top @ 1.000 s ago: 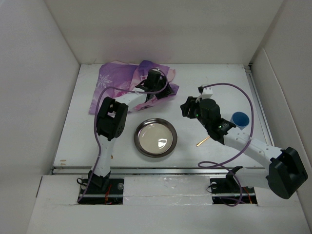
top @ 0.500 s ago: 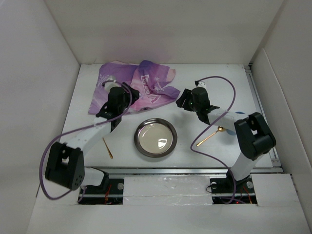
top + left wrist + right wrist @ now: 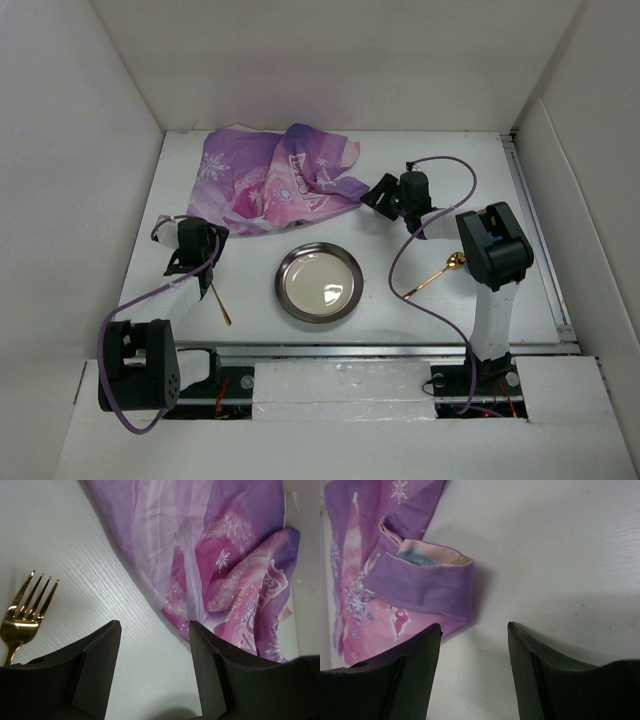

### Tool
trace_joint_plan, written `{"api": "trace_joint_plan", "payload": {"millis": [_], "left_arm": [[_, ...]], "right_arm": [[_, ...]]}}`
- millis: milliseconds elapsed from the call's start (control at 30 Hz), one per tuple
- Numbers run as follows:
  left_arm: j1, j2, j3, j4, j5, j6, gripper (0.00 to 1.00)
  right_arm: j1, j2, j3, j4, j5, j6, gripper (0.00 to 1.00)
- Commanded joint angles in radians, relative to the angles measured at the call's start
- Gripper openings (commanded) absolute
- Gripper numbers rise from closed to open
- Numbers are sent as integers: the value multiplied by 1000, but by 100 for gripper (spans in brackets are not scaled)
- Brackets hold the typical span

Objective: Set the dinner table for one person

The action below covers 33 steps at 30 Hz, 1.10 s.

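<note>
**A:** ok so where's everything sitting right now?

**B:** the white dinner table (image 3: 440,150) takes up the whole floor of the box. There's a crumpled purple printed cloth mat (image 3: 275,180) at the far side, left of centre. A round metal plate (image 3: 320,283) sits near the front middle, apart from the cloth. A gold fork (image 3: 221,304) lies flat to the left of the plate, and a gold spoon (image 3: 430,280) lies flat on the right with its bowl up against the right arm.

**A:** and the claws?

**B:** the left gripper (image 3: 155,627) has its fingers spread with nothing between them. It's low over bare table, with the fork tines just off to its left and the cloth edge ahead. The right gripper (image 3: 475,627) is the same deal, fingers apart and holding nothing. It's pointed at a folded hem corner of the cloth close in front of it, not touching as far as I can tell.
</note>
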Motion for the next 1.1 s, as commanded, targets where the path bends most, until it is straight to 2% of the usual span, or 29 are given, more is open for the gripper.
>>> {"api": "trace_joint_plan", "payload": {"millis": [0,167,400,433,533,700,933,1067], "left_arm": [[24,-11,13,-8,-62,-61,54],[171,68,-8,75,31,-113,54],[181,237,100,87,57,-111,53],[181,269,116,75,50,-113,53],[181,286,140,61,42,-110,52],[181,282,162,49,37,-102,51],[181,216,173,24,-1,-72,50],[193,285,267,-75,-61,-33,50]], "right_arm": [[-9,55,75,82,-63,52,62],[-32,119,99,170,-138,115,62],[-50,187,113,298,-196,178,60],[-50,196,110,309,-204,187,52],[-61,205,104,354,-213,202,49],[-70,218,95,433,-227,225,34],[-79,205,90,469,-239,213,20],[-89,207,93,480,-247,216,13]]}}
